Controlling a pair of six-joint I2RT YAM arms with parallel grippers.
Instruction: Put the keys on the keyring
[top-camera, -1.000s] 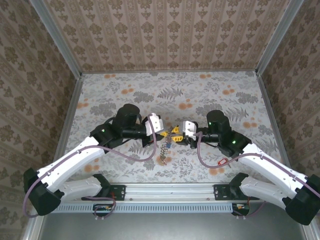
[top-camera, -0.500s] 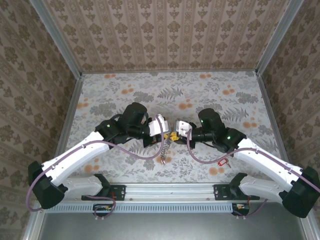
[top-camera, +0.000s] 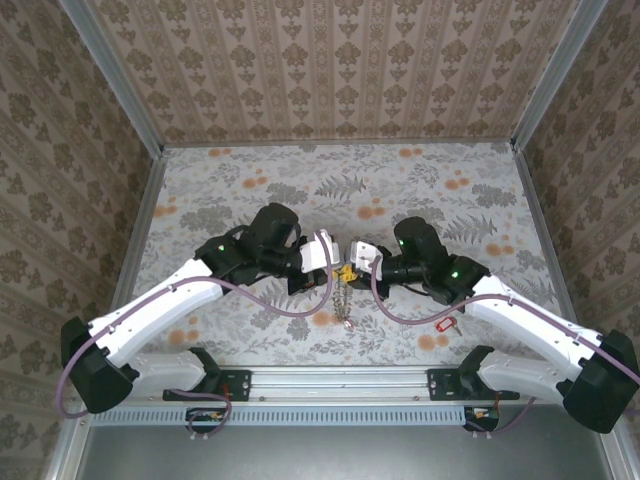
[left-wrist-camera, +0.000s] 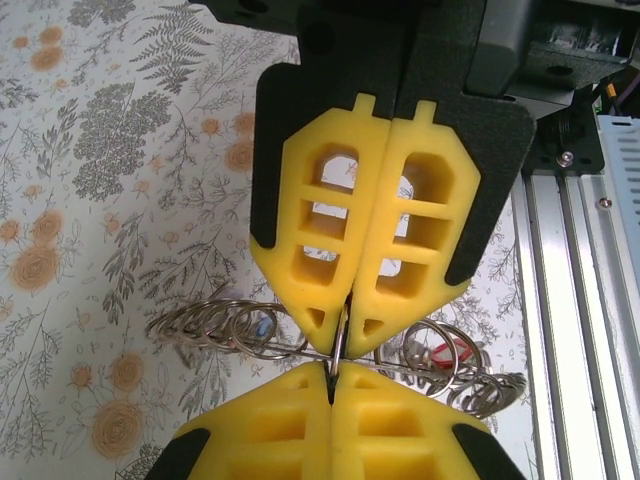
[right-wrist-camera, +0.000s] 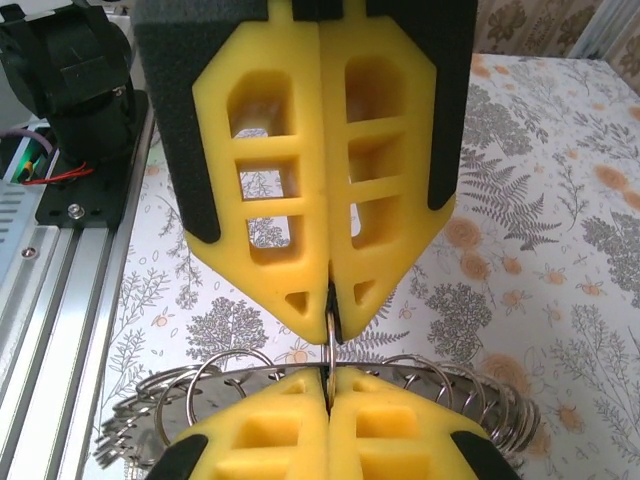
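The left arm and right arm wore white shells over black joint housings. A purple cable looped beside each wrist, and a green light glowed on each. The jaws carried yellow latticed pads on black backing.

You see two arms, left arm and right arm, and two grippers, left gripper and right gripper. One keyring. One loose red key. One table. Tags among the rings are too small to count.
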